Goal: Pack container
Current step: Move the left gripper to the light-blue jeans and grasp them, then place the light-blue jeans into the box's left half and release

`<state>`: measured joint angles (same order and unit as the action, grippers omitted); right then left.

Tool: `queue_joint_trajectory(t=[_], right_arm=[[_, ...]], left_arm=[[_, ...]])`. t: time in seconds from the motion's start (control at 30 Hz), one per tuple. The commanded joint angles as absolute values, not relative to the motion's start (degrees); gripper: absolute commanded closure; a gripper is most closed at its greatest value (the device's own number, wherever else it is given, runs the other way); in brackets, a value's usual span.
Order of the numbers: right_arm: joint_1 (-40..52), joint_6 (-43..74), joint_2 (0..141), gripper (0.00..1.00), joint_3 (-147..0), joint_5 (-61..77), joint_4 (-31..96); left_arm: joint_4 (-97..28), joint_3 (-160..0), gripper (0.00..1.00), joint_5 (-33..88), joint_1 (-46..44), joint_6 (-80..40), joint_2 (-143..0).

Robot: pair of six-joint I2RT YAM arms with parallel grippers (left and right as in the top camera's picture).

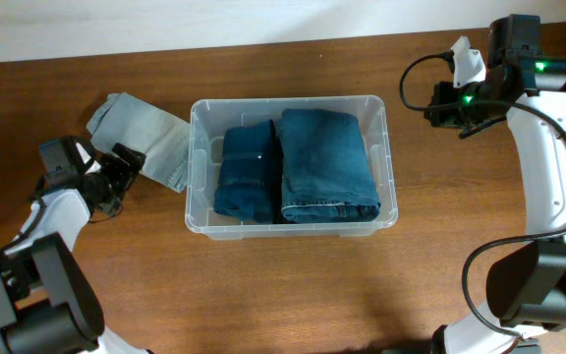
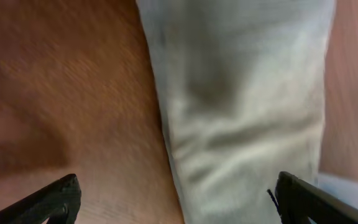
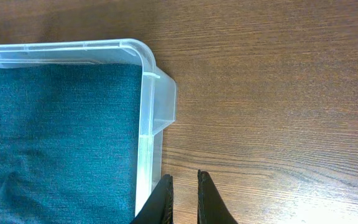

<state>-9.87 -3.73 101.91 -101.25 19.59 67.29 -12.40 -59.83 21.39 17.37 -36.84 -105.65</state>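
The container (image 1: 389,167) stands at the centre of the table (image 1: 293,295). It holds one folded dark denim garment (image 1: 327,162) with a second denim garment (image 1: 247,172) beside it. A pale folded garment (image 1: 150,138) lies just beside the container's left wall. The left gripper (image 2: 176,199) is spread wide above the pale garment and holds nothing. The right gripper (image 3: 185,196) is narrow, nearly closed and empty, and is near a container corner.

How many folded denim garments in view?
3. Two dark blue folded jeans sit side by side inside the clear plastic rectangular container; one pale grey folded garment lies on the wooden table, beside its left wall. Others may hide underneath.
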Motion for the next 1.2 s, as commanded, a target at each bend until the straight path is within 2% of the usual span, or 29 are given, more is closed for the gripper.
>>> queue_joint_trajectory(t=[0.0, 0.37, 0.43, 0.47, 0.53, 0.57, 0.63, 0.7, 0.73, 0.97, 1.17], right_arm=[[-9.8, -4.3, 102.1, 0.91, -101.5, 19.7, 67.4], [-9.8, -4.3, 102.1, 0.91, -101.5, 19.7, 67.6], [-9.8, -4.3, 102.1, 0.91, -101.5, 19.7, 67.6], [-9.8, -4.3, 102.1, 0.91, -101.5, 19.7, 67.6], [-9.8, -4.3, 102.1, 0.91, -101.5, 19.7, 67.5], [-9.8, -4.3, 102.1, 0.91, -101.5, 19.7, 67.5], [-9.8, -4.3, 102.1, 0.91, -101.5, 19.7, 67.5], [-9.8, -4.3, 102.1, 0.91, -101.5, 19.7, 67.5], [-9.8, -4.3, 102.1, 0.91, -101.5, 19.7, 67.5], [-9.8, -4.3, 102.1, 0.91, -101.5, 19.7, 67.5], [-9.8, -4.3, 102.1, 0.91, -101.5, 19.7, 67.7]], left_arm=[[-8.5, -60.1, 0.01, 20.3, 16.8, -41.2, -109.0], [0.0, -60.1, 0.0, 20.1, 12.7, -45.0, -114.8], [0.7, -60.1, 0.03, 20.3, 12.8, -45.0, -114.8], [1.1, -60.1, 0.11, 20.6, 12.8, -45.0, -114.8], [1.7, -60.1, 0.41, 21.6, 12.8, -45.0, -114.8], [1.8, -60.1, 0.59, 21.8, 12.8, -45.0, -114.8], [1.8, -60.1, 0.8, 21.9, 12.8, -45.0, -114.7], [1.8, -60.1, 0.97, 22.9, 12.8, -45.0, -114.7], [2.0, -60.1, 0.99, 23.2, 12.8, -45.0, -114.7], [4.1, -60.3, 1.0, 27.5, 13.0, -43.5, -111.5], [3.8, -60.3, 0.99, 27.1, 13.3, -38.9, -99.3]])
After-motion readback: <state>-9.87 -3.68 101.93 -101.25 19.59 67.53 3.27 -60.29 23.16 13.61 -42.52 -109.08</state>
